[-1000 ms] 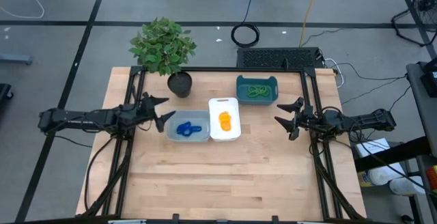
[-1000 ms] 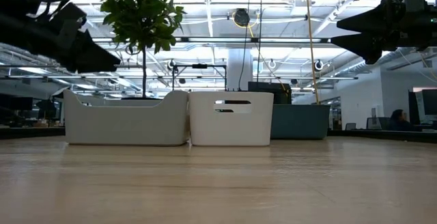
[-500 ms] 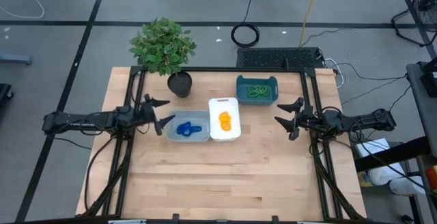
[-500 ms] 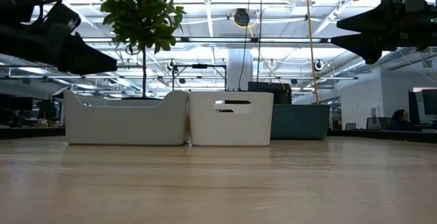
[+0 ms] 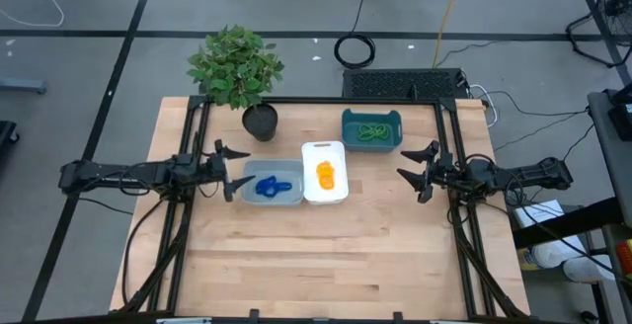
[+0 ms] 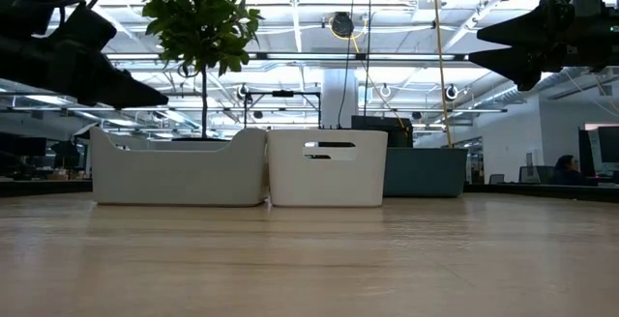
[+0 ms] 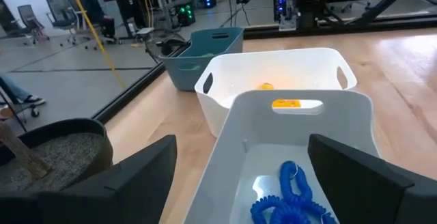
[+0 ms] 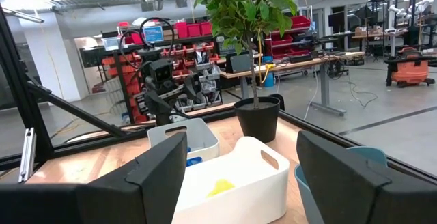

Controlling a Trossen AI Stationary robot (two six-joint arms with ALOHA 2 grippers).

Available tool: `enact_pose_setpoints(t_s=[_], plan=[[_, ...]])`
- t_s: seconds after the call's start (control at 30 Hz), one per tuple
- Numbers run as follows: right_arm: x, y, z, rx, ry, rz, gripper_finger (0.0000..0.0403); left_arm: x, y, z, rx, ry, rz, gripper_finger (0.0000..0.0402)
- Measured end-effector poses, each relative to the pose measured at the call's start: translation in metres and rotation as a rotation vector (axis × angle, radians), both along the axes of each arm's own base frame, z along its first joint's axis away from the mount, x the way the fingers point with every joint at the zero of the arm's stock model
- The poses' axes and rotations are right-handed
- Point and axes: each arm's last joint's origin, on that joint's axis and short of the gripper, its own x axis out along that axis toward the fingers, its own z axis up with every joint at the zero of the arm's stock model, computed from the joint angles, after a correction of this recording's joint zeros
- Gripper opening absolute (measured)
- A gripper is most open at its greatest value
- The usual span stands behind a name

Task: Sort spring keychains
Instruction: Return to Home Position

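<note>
Pale wood makes up the bench [image 5: 316, 265], and three bins are set on its far half. Blue spring keychains [image 5: 269, 187] are heaped in the grey bin [image 5: 287, 199], which is placed left of centre. Touching its right side, the white bin [image 5: 324, 147] is seen with orange spring keychains [image 5: 327, 174] lying inside. Farther back and to the right, apart from the other two, the teal bin [image 5: 372, 113] is filled with green spring keychains [image 5: 373, 132]. No keychain is seen loose on the wood.

The left arm [image 5: 118, 176] is stretched in from the left edge, and the left arm's jaws are held spread wide above the bench, just left of the grey bin, with nothing between them. The right arm [image 5: 523, 176] is stretched in from the right edge; the right arm's jaws are likewise spread and empty, well to the right of the white bin.

A leafy plant [image 5: 235, 65] in a black pot [image 5: 261, 121] is stood at the far left, behind the grey bin. A black cable coil [image 5: 355, 50] is left on the floor beyond the bench.
</note>
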Motion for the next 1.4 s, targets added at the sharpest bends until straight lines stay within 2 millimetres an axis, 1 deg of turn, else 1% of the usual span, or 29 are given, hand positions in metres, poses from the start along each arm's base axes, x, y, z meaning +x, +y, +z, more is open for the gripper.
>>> enact_pose_setpoints(t_s=[0.27,1.4], plan=[[0.0000,0.0000,0.0000,0.000,0.000,0.000,0.0263,0.0009,0.0001,0.0045,-0.003,-0.059,0.003,0.0335],[0.0000,0.0000,0.0000,0.000,0.000,0.000,0.0263,0.0009,0.0001,0.0053,-0.003,-0.063,0.003,0.0335]])
